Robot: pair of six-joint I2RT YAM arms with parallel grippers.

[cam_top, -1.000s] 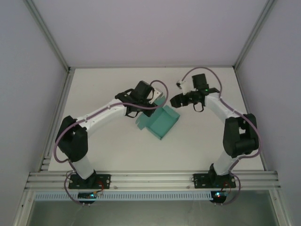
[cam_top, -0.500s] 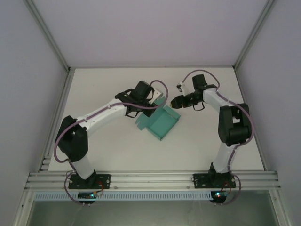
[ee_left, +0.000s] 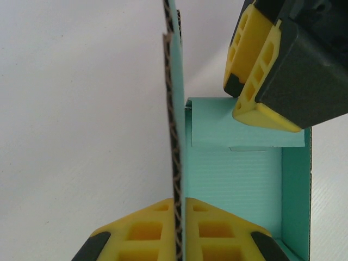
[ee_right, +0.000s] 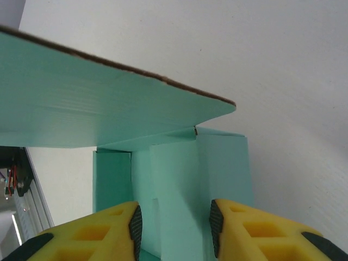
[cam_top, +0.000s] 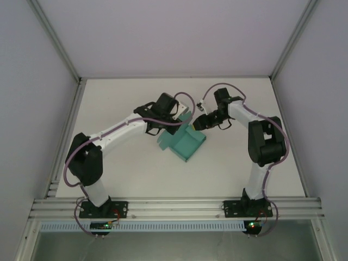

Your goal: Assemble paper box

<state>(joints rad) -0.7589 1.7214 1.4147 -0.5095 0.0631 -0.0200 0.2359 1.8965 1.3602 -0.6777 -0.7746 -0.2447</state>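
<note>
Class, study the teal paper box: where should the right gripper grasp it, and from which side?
On the paper box, probably the short end flap, coming from the far end, opposite the left gripper pinching the tall side panel. It is thin with a free edge, so the right gripper can straddle it.

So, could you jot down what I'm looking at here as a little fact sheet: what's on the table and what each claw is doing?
Object: teal paper box, partly folded, open on top
Surface: white table
Left gripper: shut on the box's upright side panel, seen edge-on
Right gripper: jaws apart, at the box's far flap
Stage: some walls raised, box not yet closed
</note>
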